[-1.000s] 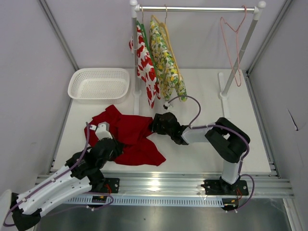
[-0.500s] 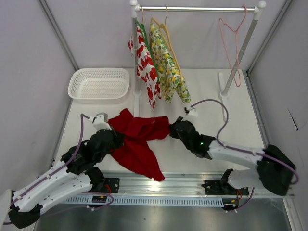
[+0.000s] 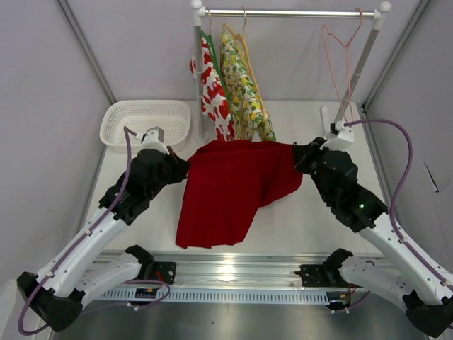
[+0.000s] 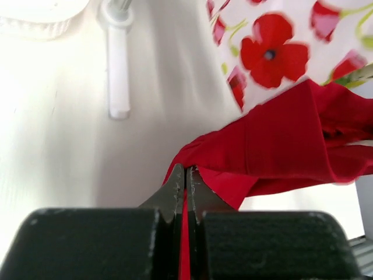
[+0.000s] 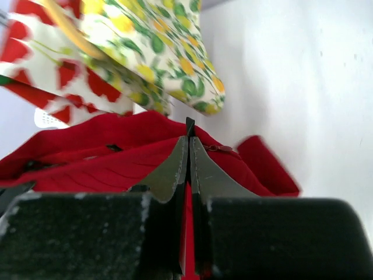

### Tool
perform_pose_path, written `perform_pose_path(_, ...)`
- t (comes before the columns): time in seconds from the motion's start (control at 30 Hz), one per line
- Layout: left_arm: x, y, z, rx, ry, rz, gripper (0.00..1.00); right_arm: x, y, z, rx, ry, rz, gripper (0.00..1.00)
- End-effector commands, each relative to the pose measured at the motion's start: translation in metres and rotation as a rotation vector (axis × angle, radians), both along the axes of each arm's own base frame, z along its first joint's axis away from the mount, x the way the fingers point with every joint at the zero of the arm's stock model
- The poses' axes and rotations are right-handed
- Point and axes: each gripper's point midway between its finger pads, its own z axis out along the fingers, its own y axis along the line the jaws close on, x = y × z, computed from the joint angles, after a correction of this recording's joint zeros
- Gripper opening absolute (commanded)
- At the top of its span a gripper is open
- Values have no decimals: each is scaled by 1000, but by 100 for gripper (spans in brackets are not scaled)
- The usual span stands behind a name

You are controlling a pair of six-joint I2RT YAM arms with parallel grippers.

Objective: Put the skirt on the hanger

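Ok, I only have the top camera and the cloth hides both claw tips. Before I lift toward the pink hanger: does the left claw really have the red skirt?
Observer: Yes. In the left wrist view the left claw is shut, with an edge of the skirt pinched in the slit between its two halves.
Operator: And the right one?
Observer: The right wrist view shows the right claw shut too, clamped on the skirt's upper edge, with red cloth running down through the closed gap.
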Motion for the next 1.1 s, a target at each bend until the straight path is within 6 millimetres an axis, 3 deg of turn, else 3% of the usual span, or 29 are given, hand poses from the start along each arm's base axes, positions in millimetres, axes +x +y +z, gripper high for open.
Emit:
perform_pose_path(0.0, 7, -8, 31, -21, -86, -91, 0, -4, -15, 19, -104, -22, 5, 0)
perform_pose_path(0.03, 3, -9, 11, -16, -56, -102, 0, -8, -14, 13, -96, -10, 17, 0)
perform_pose_path(0.07, 3, -11, 8, -42, -58, -104, 0, -12, -9, 4, -72, 9, 41, 0)
perform_pose_path(0.1, 0, -13, 3, -57, -49, -115, 0, -15, -9, -23, -80, 57, 44, 0)
perform_pose_path(0.13, -8, -13, -31, -58, 12, -117, 0, -21, -10, -33, -64, 71, 46, 0)
perform_pose_path(0.17, -7, -18, -33, -90, -2, -128, 0, -27, -7, -48, -30, 104, 49, 0)
perform_pose_path(0.2, -13, -19, -59, -96, 39, -140, 0, -31, -6, -64, -21, 132, 51, 0)
perform_pose_path(0.23, -19, -28, -65, -136, 46, -186, 0, -38, -6, -100, -38, 199, 48, 0)
perform_pose_path(0.27, -27, -28, -101, -157, 96, -183, 0, -44, -6, -113, -20, 220, 52, 0)
perform_pose_path(0.3, -30, -29, -111, -171, 112, -183, 0, -51, 0, -127, 17, 251, 62, 0)
perform_pose_path(0.33, -33, -32, -118, -192, 123, -195, 0, -57, -1, -157, 1, 296, 53, 0)
perform_pose_path(0.37, -41, -30, -148, -190, 160, -197, 0, -62, -1, -167, 12, 311, 49, 0)
perform_pose_path(0.43, -37, -37, -145, -242, 128, -207, 0, -73, 3, -195, 26, 362, 50, 0)
perform_pose_path(0.47, -44, -34, -165, -234, 163, -205, 0, -77, 4, -205, 26, 377, 52, 0)
perform_pose_path(0.53, -50, -31, -183, -221, 193, -203, 0, -84, 7, -221, 34, 410, 60, 0)
perform_pose_path(0.63, -53, -31, -194, -201, 212, -214, 3, -95, 10, -241, 18, 452, 81, 0)
perform_pose_path(0.73, -56, -36, -188, -211, 186, -247, 18, -102, 14, -243, -8, 444, 96, 7)
perform_pose_path(0.77, -56, -36, -185, -213, 173, -254, 30, -102, 13, -243, -15, 442, 91, 9)
perform_pose_path(0.9, -56, -40, -160, -213, 113, -295, 41, -109, 17, -248, -31, 454, 111, 24)
perform_pose_path(1.07, -62, -43, -135, -199, 83, -349, 51, -112, 21, -252, -43, 468, 120, 29)
